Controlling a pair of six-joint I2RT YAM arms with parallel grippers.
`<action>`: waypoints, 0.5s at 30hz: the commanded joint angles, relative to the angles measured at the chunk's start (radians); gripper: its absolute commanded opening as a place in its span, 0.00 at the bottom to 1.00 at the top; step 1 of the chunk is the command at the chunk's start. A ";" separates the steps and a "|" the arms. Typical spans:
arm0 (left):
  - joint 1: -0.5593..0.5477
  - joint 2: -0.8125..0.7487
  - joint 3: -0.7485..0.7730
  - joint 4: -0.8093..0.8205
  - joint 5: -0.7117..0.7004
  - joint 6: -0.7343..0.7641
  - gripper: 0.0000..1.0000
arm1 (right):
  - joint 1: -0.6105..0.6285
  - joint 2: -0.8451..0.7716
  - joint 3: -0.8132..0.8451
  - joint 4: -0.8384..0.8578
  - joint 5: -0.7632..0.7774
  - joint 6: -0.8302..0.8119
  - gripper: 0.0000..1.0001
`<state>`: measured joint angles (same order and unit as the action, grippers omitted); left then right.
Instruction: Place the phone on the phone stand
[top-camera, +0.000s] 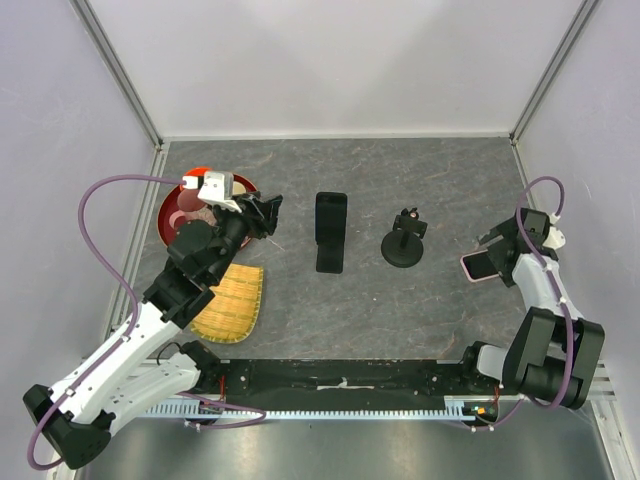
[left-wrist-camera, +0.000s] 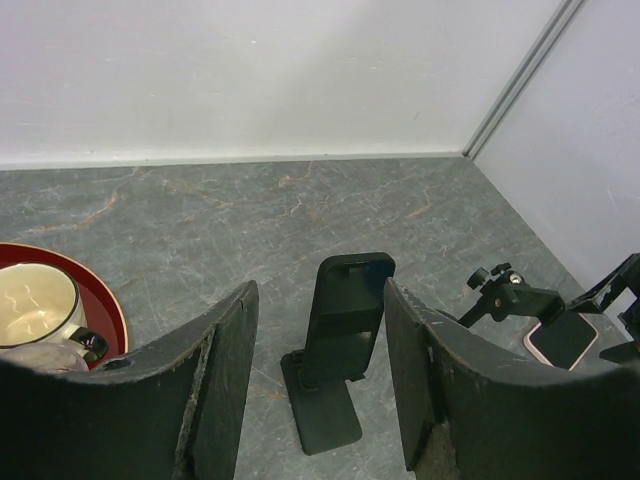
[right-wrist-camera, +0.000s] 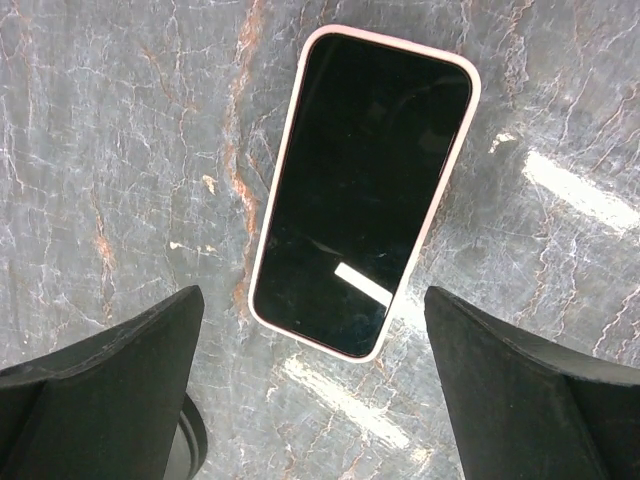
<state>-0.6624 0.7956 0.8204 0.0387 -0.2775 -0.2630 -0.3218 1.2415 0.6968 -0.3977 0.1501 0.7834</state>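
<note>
Pink-cased phone (right-wrist-camera: 365, 190) lies flat, screen up, near the right edge of the surface (top-camera: 440, 180), well apart from the black phone stand (top-camera: 330, 232) at its middle. The right claw (right-wrist-camera: 312, 310) hangs over it, wide and empty; the left claw (left-wrist-camera: 320, 330), partly spread, faces the stand. The phone seems flush with the surface, so closing fingers may skid off its thin edges.

A lab test cell — white panels (top-camera: 330, 60), aluminium framing (top-camera: 120, 72).

Bright even overhead light; glare streaks on phone (right-wrist-camera: 362, 190), tabletop (right-wrist-camera: 110, 150); soft shadows; focus sharp.
</note>
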 joint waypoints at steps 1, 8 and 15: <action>0.003 -0.018 0.042 0.015 0.009 -0.031 0.60 | 0.000 0.056 0.070 -0.068 0.040 0.039 0.98; 0.006 -0.027 0.043 0.015 0.011 -0.031 0.60 | 0.004 0.254 0.228 -0.236 0.025 0.120 0.98; 0.015 -0.029 0.043 0.015 0.014 -0.035 0.60 | 0.007 0.326 0.244 -0.220 -0.015 0.203 0.98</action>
<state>-0.6582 0.7776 0.8204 0.0387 -0.2771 -0.2646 -0.3180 1.5364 0.9020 -0.5846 0.1539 0.9062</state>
